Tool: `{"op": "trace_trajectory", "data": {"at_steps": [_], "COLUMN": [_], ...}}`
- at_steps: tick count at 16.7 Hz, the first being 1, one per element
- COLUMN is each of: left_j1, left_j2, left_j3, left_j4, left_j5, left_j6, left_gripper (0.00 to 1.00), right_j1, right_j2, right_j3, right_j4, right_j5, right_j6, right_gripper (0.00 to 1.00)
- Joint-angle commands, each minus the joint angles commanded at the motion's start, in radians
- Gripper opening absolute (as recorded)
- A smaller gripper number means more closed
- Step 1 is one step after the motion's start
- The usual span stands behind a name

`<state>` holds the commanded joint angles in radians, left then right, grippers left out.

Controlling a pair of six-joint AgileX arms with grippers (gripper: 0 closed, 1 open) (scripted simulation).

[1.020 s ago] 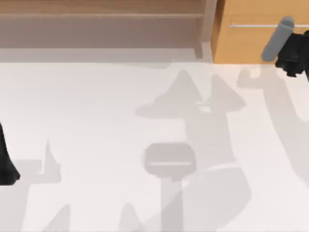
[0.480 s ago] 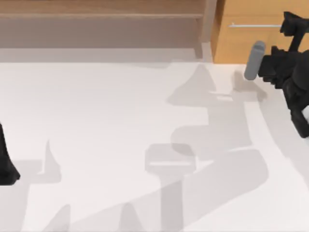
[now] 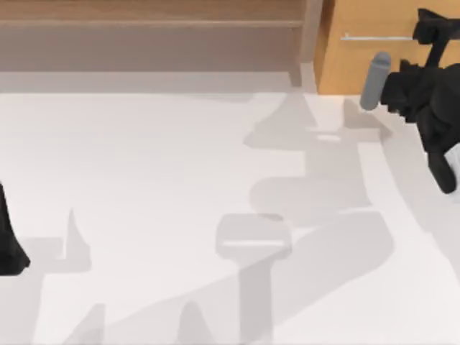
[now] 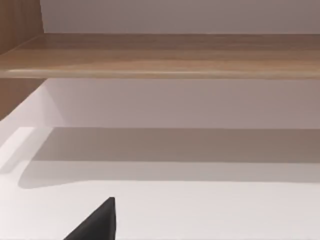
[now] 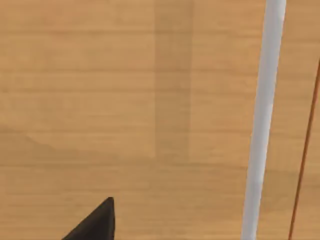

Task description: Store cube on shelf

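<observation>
The cube is out of view. The shelf (image 3: pixel 151 25) is a long low brown wooden unit along the table's far edge at the left, and its horizontal board (image 4: pixel 165 55) shows in the left wrist view. My right gripper (image 3: pixel 430 27) is at the far right, up against the front of the orange-wood cabinet (image 3: pixel 359 68), close to its silver bar handle (image 3: pixel 374 37). In the right wrist view the cabinet front (image 5: pixel 125 100) and the handle (image 5: pixel 262 120) are very near. My left arm (image 3: pixel 8 241) sits parked at the table's left edge.
The white tabletop (image 3: pixel 144 165) stretches between the arms, crossed by grey shadows. The shelf's upright side panel (image 3: pixel 310 36) stands between shelf and cabinet. A grey cylindrical part of the right arm (image 3: pixel 374 80) juts out in front of the cabinet.
My right arm has swung in from the right edge; its grey part moved left and slightly down, still mostly in front of the cabinet, and the gripper now points at the handle. The left arm stayed still.
</observation>
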<state>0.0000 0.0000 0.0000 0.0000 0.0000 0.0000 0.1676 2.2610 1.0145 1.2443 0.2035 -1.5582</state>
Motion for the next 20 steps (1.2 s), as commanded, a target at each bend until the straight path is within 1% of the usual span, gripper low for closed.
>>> {"op": "trace_trajectory", "data": {"at_steps": [3, 6, 19, 20], "left_j1": [0.0, 0.0, 0.0, 0.0], "left_j2": [0.0, 0.0, 0.0, 0.0], "left_j3": [0.0, 0.0, 0.0, 0.0], "left_j4": [0.0, 0.0, 0.0, 0.0], "left_j5": [0.0, 0.0, 0.0, 0.0], "left_j6": [0.0, 0.0, 0.0, 0.0], "left_gripper": [1.0, 1.0, 1.0, 1.0], "right_j1": [-0.004, -0.004, -0.004, -0.004], "right_j2": [0.021, 0.022, 0.022, 0.022], "right_j3": [0.045, 0.047, 0.047, 0.047], "right_j4": [-0.024, -0.025, -0.025, -0.025], "right_j5": [-0.003, -0.003, -0.003, -0.003], "right_j6": [0.0, 0.0, 0.0, 0.0], "right_gripper": [1.0, 1.0, 0.02, 0.0]}}
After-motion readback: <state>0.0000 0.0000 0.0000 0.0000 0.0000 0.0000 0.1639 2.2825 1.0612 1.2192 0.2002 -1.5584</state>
